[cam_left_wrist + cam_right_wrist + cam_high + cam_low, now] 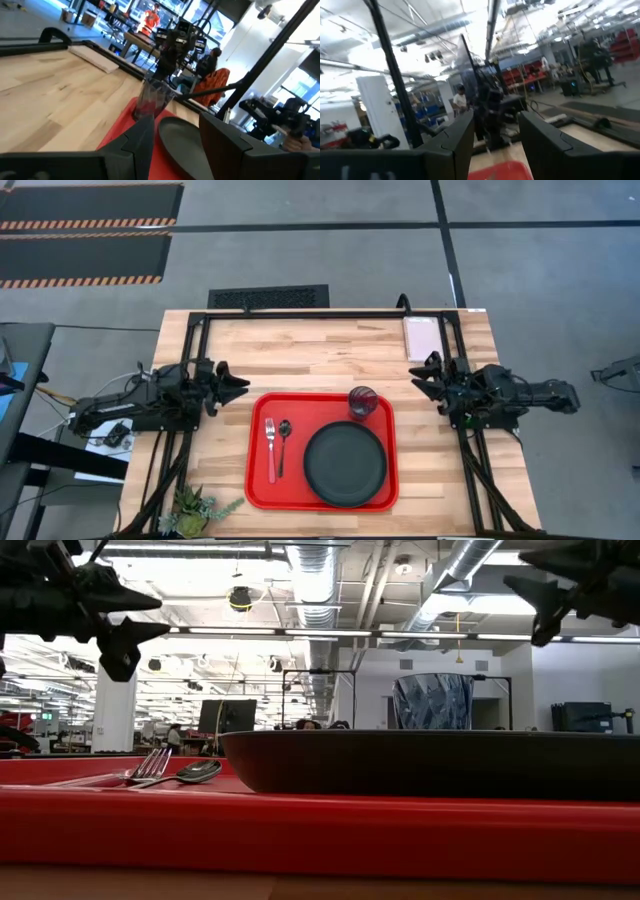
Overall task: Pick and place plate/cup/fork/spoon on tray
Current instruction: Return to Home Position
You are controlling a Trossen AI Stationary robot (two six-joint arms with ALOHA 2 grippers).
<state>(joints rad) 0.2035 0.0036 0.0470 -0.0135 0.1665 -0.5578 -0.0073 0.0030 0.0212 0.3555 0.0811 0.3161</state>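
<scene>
The red tray (260, 480) lies on the wooden table. On it rest the black plate (345, 464), the dark-tinted cup (363, 402) standing upright at the tray's far edge, the red-handled fork (270, 449) and the dark spoon (284, 442) side by side at its left. The cup (151, 97) and plate (182, 145) also show in the left wrist view. My left gripper (236, 385) is open and empty, above the table just left of the tray. My right gripper (424, 375) is open and empty, right of the tray.
A pale pinkish pad (422, 337) lies at the table's far right. A small green plant (195, 509) sits at the near left corner. A black frame (300, 313) runs along the far edge. People show in the room beyond.
</scene>
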